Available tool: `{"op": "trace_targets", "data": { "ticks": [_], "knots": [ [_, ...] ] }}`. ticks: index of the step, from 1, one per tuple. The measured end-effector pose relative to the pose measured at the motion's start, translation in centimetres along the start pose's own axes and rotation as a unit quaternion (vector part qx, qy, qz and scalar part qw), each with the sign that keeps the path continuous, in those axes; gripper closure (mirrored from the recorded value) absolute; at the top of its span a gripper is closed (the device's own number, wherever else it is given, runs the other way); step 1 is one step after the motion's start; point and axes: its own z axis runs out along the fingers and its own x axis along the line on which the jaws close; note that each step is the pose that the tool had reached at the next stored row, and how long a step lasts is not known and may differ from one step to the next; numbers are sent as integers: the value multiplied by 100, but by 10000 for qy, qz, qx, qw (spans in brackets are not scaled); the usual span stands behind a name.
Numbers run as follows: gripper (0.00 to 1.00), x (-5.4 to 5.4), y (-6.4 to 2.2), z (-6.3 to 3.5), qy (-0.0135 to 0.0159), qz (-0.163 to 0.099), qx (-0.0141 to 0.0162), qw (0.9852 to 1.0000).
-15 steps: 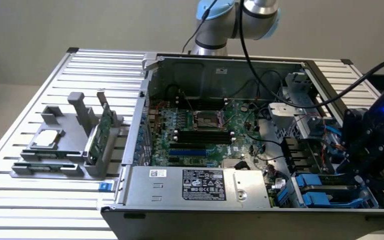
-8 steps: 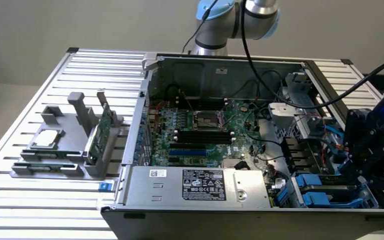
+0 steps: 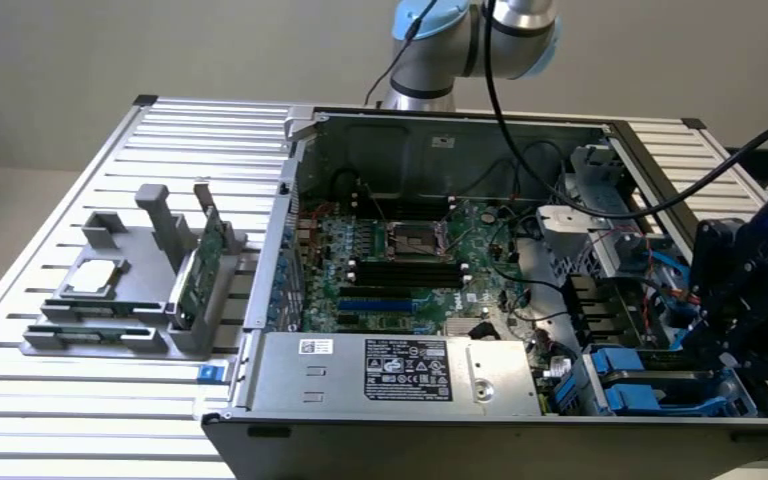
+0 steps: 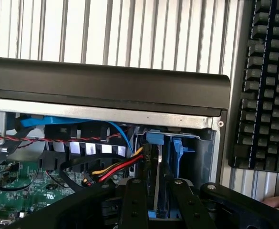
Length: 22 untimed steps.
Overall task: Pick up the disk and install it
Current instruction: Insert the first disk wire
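Item: gripper [image 4: 156,186], black, on the arm reaching down into the corner of the case [image 3: 491,450] at the exterior view's right.
- State: narrow, its two fingers [image 4: 134,195] part open, one on each side of the disk.
- Contact: the fingers had not yet closed on the disk. Nothing was seen to touch them.

Item: disk, silver-grey, with blue rails.
- Position: on edge and upright between the fingers, with its thin metal edge facing the wrist view.
- Place: in the drive bay [image 3: 644,390] with its blue plastic parts, just inside the case wall. I could not tell how deep it sat.
- Neighbours: red, yellow and black cables [image 4: 115,167] ran just beside it.

Item: case, open on the slatted table [image 3: 91,440].
- Contents: motherboard [image 3: 398,250] in the middle and power supply [image 3: 398,370] along the near edge.

Item: grey holder [image 3: 117,330] on the table, at the exterior view's left, well apart from the gripper.
- Contents: a square chip [image 3: 95,278] lying flat and a green card [image 3: 197,270] standing on edge.

Item: keyboard [image 4: 268,86], black, on the table outside the case, near the bay corner.
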Motion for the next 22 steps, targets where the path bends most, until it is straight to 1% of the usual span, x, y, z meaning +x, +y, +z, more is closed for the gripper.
{"op": "trace_targets", "data": {
  "ticks": [3, 6, 9, 13, 15, 19, 22],
  "knots": [
    [75, 0, 10, 7, 2, -51, -9, 10000],
    [75, -1, 12, 5, 5, -92, -10, 10000],
    [75, 0, 15, -36, 7, -129, -9, 9999],
    [75, -8, 14, -39, 15, -181, -10, 9998],
    [75, -9, 14, -33, 19, -217, -24, 9998],
    [75, -10, 13, -13, 26, -315, -75, 9995],
    [75, -11, 12, -4, 29, -375, -96, 9992]
  ]
}}
